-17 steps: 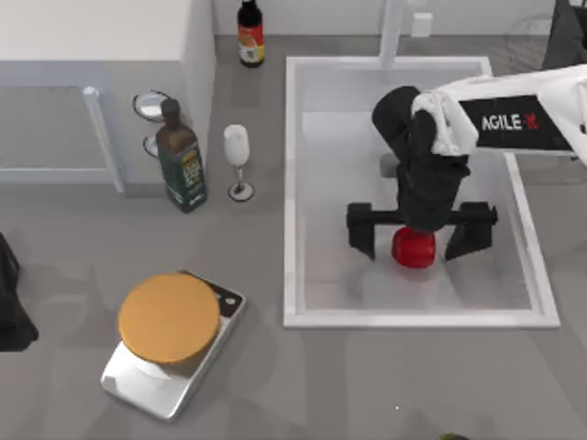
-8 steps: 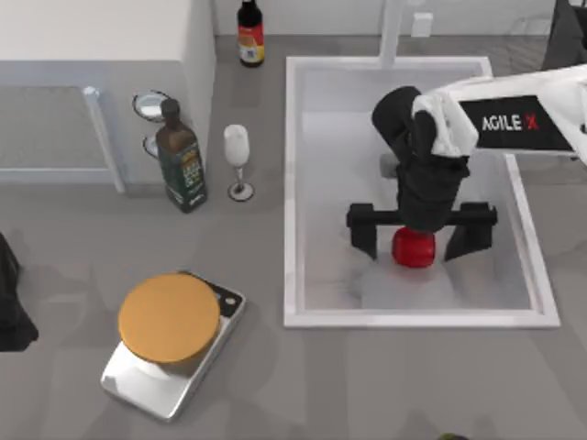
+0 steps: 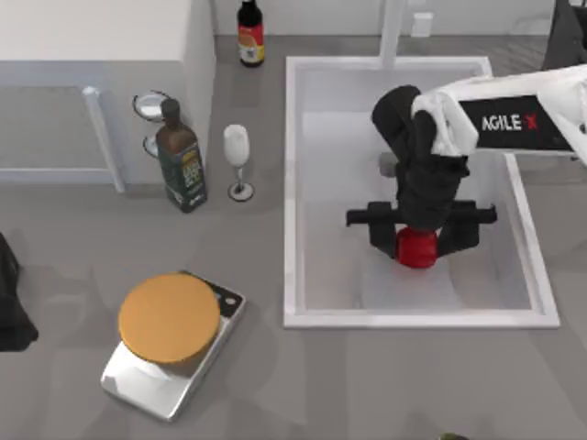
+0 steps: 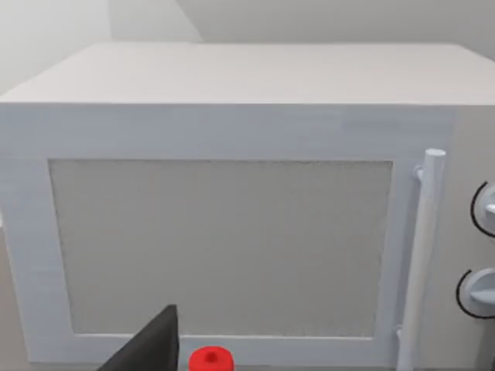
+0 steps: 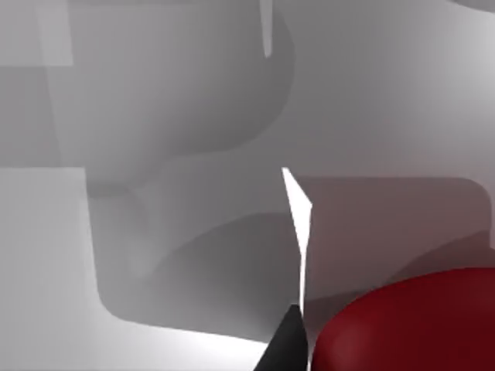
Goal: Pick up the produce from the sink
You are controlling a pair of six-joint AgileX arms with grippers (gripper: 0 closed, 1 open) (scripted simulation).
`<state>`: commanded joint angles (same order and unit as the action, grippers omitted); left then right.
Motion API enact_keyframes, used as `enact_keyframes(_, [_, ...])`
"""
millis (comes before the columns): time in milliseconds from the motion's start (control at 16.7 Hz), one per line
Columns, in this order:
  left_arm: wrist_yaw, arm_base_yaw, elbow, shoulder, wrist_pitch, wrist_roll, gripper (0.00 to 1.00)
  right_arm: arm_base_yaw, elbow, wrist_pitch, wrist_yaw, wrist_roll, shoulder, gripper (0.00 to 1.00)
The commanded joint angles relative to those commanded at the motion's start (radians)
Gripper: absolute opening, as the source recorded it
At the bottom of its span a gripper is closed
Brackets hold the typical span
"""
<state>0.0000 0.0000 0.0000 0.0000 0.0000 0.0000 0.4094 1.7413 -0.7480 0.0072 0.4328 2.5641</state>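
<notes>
The sink [image 3: 293, 183] takes up the right half of the worktop [image 3: 367, 385], and the right arm reaches down into it from the right side. The right gripper [image 3: 418, 240] sits low over the basin floor with its jaws drawn in against the two sides of the produce [image 3: 416, 249], a glossy red pepper lying near the middle of the basin, toward its front wall. The grasp looks made or all but made; the lift out of the basin is left to do. The raised rim and the faucet [image 3: 393, 27] at the back are the only things the arm has to clear, and straight up looks free.

On the left stands a white microwave [image 3: 101, 82]. Beside it are a green bottle [image 3: 180, 160] and a wine glass [image 3: 237, 158], with a dark bottle [image 3: 250, 32] behind and a kitchen scale [image 3: 172, 339] in front, all well apart from the sink. The left arm is parked at the left edge, facing the microwave.
</notes>
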Motion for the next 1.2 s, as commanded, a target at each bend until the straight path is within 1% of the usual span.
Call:
enact_keyframes(60, [0.0, 0.0, 0.0, 0.0, 0.0, 0.0, 1.0, 0.0, 0.0, 0.0, 0.0, 0.0, 0.0, 0.02])
enact_keyframes(120, [0.0, 0.0, 0.0, 0.0, 0.0, 0.0, 1.0, 0.0, 0.0, 0.0, 0.0, 0.0, 0.0, 0.0])
enact_keyframes(540, [0.0, 0.0, 0.0, 0.0, 0.0, 0.0, 1.0, 0.0, 0.0, 0.0, 0.0, 0.0, 0.0, 0.0])
enact_keyframes(600, [0.0, 0.0, 0.0, 0.0, 0.0, 0.0, 1.0, -0.003, 0.012, -0.026, 0.02, -0.009, -0.06, 0.0])
enact_keyframes(780, [0.0, 0.0, 0.0, 0.0, 0.0, 0.0, 1.0, -0.002, 0.048, -0.06, 0.02, -0.008, -0.052, 0.0])
enact_keyframes(960, [0.0, 0.0, 0.0, 0.0, 0.0, 0.0, 1.0, -0.001, 0.179, -0.186, 0.02, -0.007, -0.03, 0.0])
enact_keyframes(1200, [0.0, 0.0, 0.0, 0.0, 0.0, 0.0, 1.0, 0.0, 0.498, -0.487, 0.021, -0.006, -0.004, 0.0])
